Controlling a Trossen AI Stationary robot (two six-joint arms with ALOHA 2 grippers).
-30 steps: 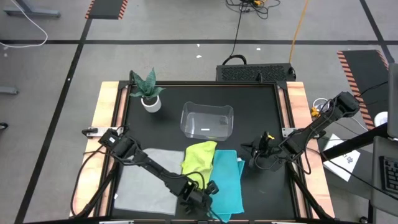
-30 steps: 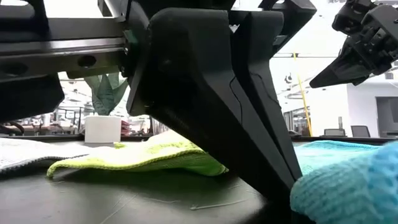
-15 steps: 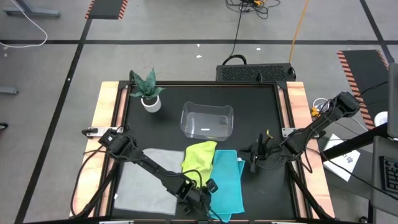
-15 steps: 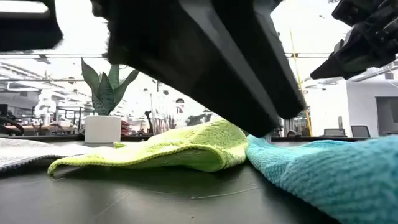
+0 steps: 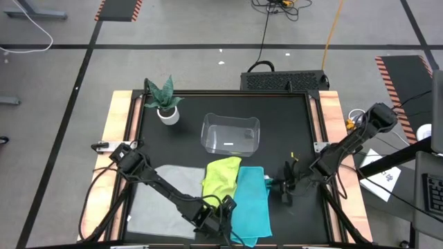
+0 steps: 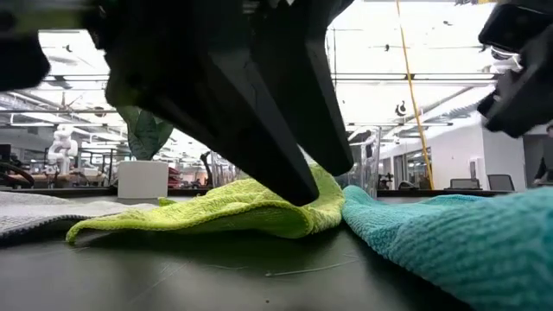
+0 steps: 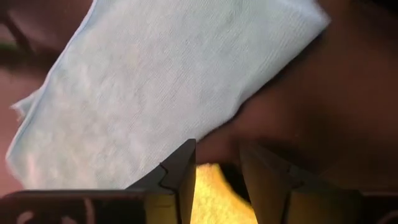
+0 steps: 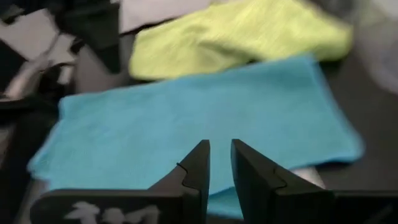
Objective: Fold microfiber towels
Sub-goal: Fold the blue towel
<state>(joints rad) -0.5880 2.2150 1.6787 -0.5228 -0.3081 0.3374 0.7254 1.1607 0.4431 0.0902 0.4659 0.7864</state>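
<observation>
The teal blue towel (image 5: 250,202), seemingly folded once, is being flanked at six o'clock on the table (image 5: 187,111) by the left gripper (image 5: 220,220) and right gripper (image 5: 285,188), both slightly parted and empty, while the yellow-green towel (image 5: 220,174) and grey towel (image 5: 160,200) are being left unfolded.

no legible text, labels, brands or numbers in any view. pale marks on the two gripper bodies are too blurred to read.
</observation>
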